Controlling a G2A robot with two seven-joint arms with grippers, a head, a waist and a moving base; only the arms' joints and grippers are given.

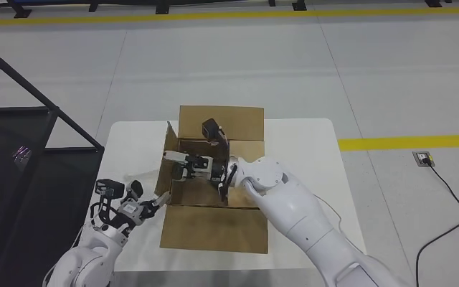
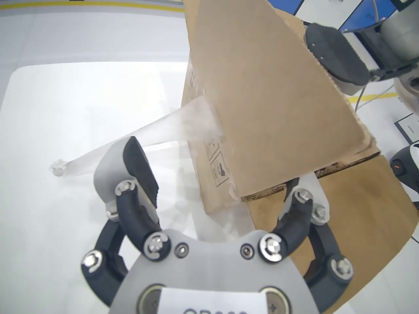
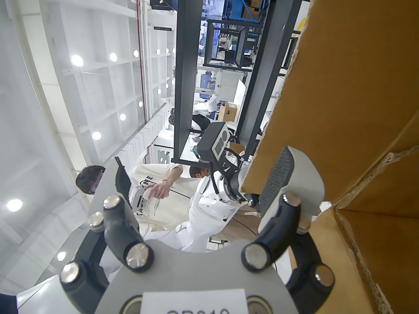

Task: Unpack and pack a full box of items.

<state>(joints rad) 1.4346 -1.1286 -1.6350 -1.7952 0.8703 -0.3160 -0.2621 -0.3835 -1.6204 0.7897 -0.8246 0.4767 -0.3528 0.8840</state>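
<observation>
Arms: glossy white rounded shells — right arm (image 1: 301, 208) bulky, lower centre-right of top view; left arm (image 1: 90, 255) at lower left. Left gripper (image 2: 216, 168): grey metal palm plate, black linkage bars, silver screws, white label with black print at bottom edge. Right gripper (image 3: 201, 178): same build — fingers (image 3: 281, 181) pale grey, black ribbed pads, round silver bolt heads

it was a robot lab: a yellow floor line (image 1: 215, 16) ran beyond the table (image 1: 308, 143), a black frame (image 1: 54, 106) beside it.
</observation>
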